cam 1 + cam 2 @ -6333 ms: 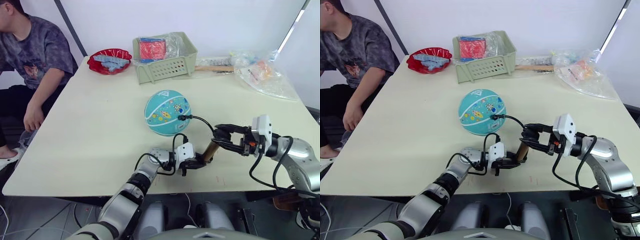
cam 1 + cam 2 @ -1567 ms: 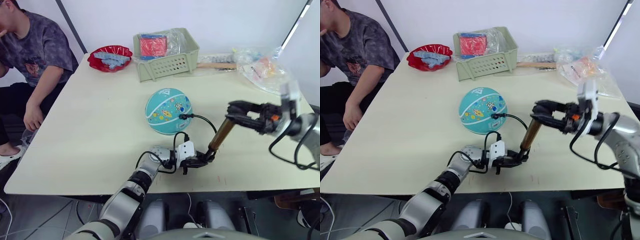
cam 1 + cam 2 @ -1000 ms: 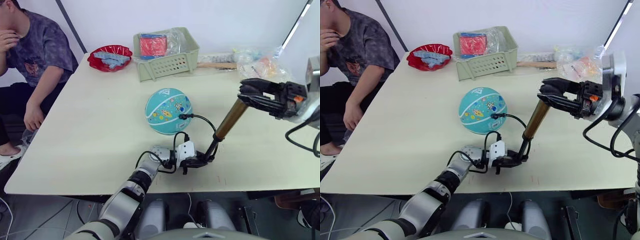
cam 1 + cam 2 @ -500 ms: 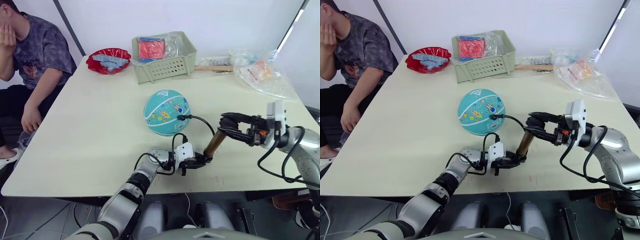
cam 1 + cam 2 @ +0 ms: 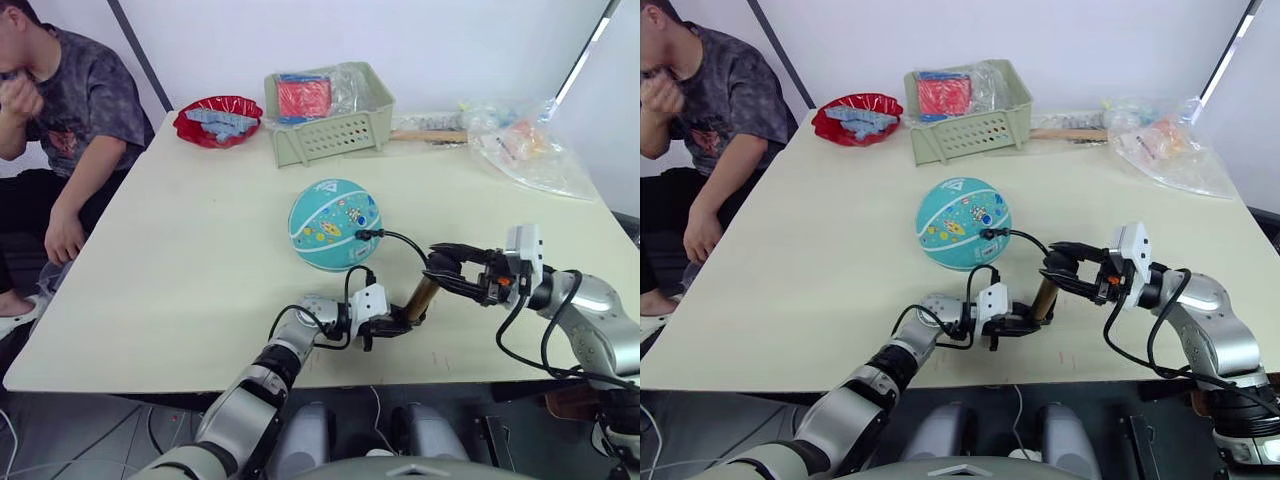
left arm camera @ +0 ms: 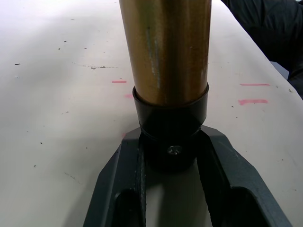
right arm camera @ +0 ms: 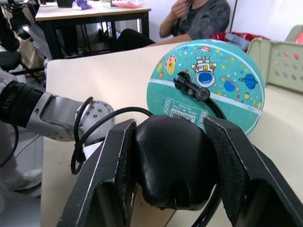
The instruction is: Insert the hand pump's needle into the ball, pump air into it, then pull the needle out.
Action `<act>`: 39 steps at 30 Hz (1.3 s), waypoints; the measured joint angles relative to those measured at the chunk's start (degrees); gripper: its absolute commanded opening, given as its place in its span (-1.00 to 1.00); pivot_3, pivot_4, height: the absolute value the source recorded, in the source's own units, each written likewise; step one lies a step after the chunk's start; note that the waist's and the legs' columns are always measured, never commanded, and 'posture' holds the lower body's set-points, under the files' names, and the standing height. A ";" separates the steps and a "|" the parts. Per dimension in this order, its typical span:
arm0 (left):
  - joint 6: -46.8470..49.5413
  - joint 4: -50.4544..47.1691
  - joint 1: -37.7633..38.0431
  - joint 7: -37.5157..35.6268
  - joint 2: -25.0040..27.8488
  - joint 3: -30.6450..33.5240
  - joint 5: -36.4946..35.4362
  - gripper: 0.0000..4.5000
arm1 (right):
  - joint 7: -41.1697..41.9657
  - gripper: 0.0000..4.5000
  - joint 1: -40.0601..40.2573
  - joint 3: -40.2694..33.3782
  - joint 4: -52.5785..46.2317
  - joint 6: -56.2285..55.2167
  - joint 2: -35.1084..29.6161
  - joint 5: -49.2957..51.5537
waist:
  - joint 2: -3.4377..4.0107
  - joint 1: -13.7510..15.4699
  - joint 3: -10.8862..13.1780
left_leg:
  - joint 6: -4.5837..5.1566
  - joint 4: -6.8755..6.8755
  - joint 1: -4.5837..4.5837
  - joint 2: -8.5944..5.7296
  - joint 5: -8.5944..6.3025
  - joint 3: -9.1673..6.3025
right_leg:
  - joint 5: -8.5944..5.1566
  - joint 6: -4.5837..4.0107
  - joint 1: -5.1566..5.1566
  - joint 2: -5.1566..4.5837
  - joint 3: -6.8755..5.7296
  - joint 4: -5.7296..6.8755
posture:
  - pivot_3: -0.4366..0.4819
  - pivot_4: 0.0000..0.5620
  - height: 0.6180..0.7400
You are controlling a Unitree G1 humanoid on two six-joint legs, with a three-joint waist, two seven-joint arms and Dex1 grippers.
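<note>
The teal ball (image 5: 335,224) rests mid-table, and the needle's black fitting (image 5: 362,236) sits against its right side, the pin itself hidden. A black hose (image 5: 402,241) runs from it to the bronze hand pump (image 5: 421,298), which stands tilted on the table. My left gripper (image 5: 400,322) is shut on the pump's black base cap (image 6: 170,130), one finger (image 6: 125,175) on each side. My right gripper (image 5: 437,268) is shut on the pump's black handle (image 7: 173,161), pressed low over the short cylinder. The ball (image 7: 208,80) and fitting (image 7: 191,87) lie just beyond the handle.
A green basket (image 5: 328,115) and a red bowl (image 5: 218,120) stand at the table's far side. Plastic bags (image 5: 525,145) and a wooden stick (image 5: 430,136) lie at the far right. A person (image 5: 60,130) sits at the left edge.
My right gripper has pushed the handle down from its raised position one second ago; the pump is now short again. The left gripper and ball have stayed put.
</note>
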 measured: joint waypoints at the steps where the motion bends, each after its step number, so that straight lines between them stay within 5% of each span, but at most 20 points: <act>1: 0.00 0.00 -0.11 -0.01 -0.07 0.01 -0.07 -0.52 | -0.03 -0.23 -0.36 -0.50 -0.09 1.04 -0.36 0.46 | 0.03 0.03 0.05 | 0.00 0.00 -0.05 -0.01 0.00 0.01 | 0.00 0.00 -0.05 -0.02 0.00 0.00 | -0.05 -0.47 0.96; 25: -0.59 0.19 -0.59 -0.17 -0.36 0.05 -0.22 -0.52 | 0.32 -0.23 -14.00 -12.98 -3.04 16.90 -12.56 16.96 | 0.30 0.10 0.69 | 0.00 0.03 -0.17 -0.07 0.00 0.03 | 0.12 0.20 -0.14 -0.11 0.02 -0.01 | -0.05 -0.47 0.96; 39: -0.74 0.22 -0.28 0.11 -0.22 0.01 -0.11 -0.52 | 0.81 -0.23 -5.57 -10.08 -5.29 8.50 -7.76 11.21 | 0.18 0.03 0.52 | 0.00 0.04 -0.04 -0.06 0.00 0.04 | 0.12 0.21 -0.02 -0.08 0.02 0.00 | -0.05 -0.47 0.96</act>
